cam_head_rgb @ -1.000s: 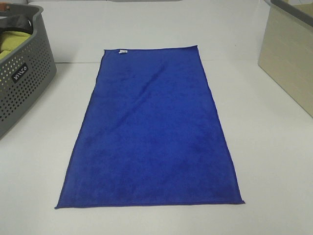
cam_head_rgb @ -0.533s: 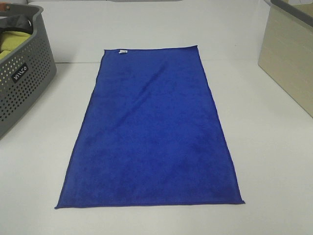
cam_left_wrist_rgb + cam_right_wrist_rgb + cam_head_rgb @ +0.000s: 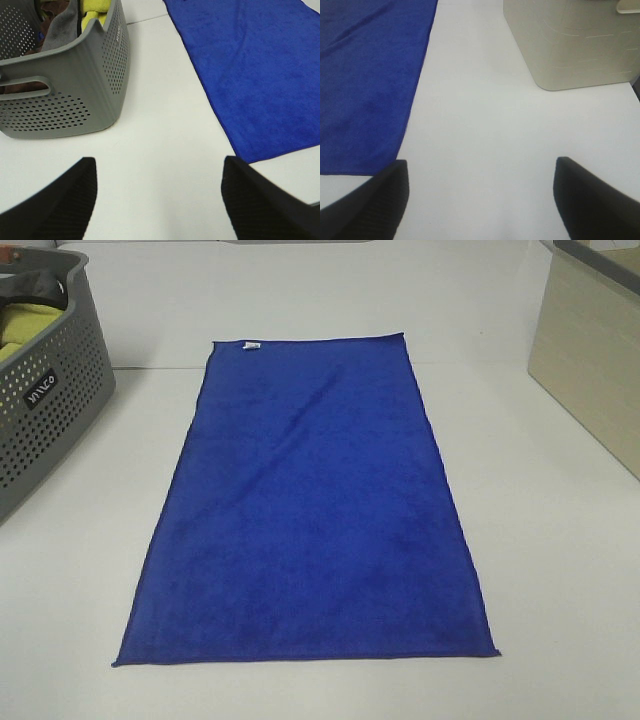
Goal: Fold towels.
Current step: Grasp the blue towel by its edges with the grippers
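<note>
Right now the towel point(image 3: 305, 510) is lying flat and fully spread on the table point(image 3: 560, 570), its long sides running away from the robot. It is showing a deep blue plush nap and stitched edges. A faint diagonal crease is crossing its far half, and a small white tag point(image 3: 251, 345) is sitting on the far short edge near the left corner. A grey perforated basket point(image 3: 50, 410) is standing apart on its left and a beige bin point(image 3: 590, 360) apart on its right.

The left gripper point(image 3: 158, 164) is hanging over bare table between the basket and the towel's near left corner, jaws spread wide and grasping nothing. The right gripper point(image 3: 481, 164) is gaping too, empty, just beside the near right corner.

Against a second ago, nothing is changing in the high view. The towel is keeping the same outline and crease, and the basket and bin are standing where they were.
</note>
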You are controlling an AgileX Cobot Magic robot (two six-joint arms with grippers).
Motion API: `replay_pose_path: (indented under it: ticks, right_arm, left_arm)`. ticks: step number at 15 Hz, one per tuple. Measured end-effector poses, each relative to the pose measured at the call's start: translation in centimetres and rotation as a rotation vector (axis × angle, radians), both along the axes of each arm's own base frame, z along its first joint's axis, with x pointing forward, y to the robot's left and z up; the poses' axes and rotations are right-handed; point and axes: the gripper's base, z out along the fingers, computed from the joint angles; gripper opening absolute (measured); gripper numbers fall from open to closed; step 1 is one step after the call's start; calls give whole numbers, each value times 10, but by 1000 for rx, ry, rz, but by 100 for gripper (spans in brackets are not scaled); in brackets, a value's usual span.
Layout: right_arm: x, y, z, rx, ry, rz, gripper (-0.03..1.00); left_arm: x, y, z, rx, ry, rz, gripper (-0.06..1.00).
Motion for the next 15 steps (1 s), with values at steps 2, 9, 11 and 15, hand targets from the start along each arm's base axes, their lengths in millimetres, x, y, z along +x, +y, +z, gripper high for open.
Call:
replay_pose_path:
  ticks: [2, 9, 11, 15]
  right_arm:
    - [0, 0, 0, 0, 0, 0, 76]
    - [0, 0, 0, 0, 0, 0, 76]
    - [0, 0, 0, 0, 0, 0, 76]
    - [0, 0, 0, 0, 0, 0, 76]
  left_arm:
    - [0, 0, 0, 0, 0, 0, 67]
    - [0, 0, 0, 0, 0, 0, 67]
    - [0, 0, 0, 0, 0, 0, 67]
    - [0, 0, 0, 0, 0, 0, 67]
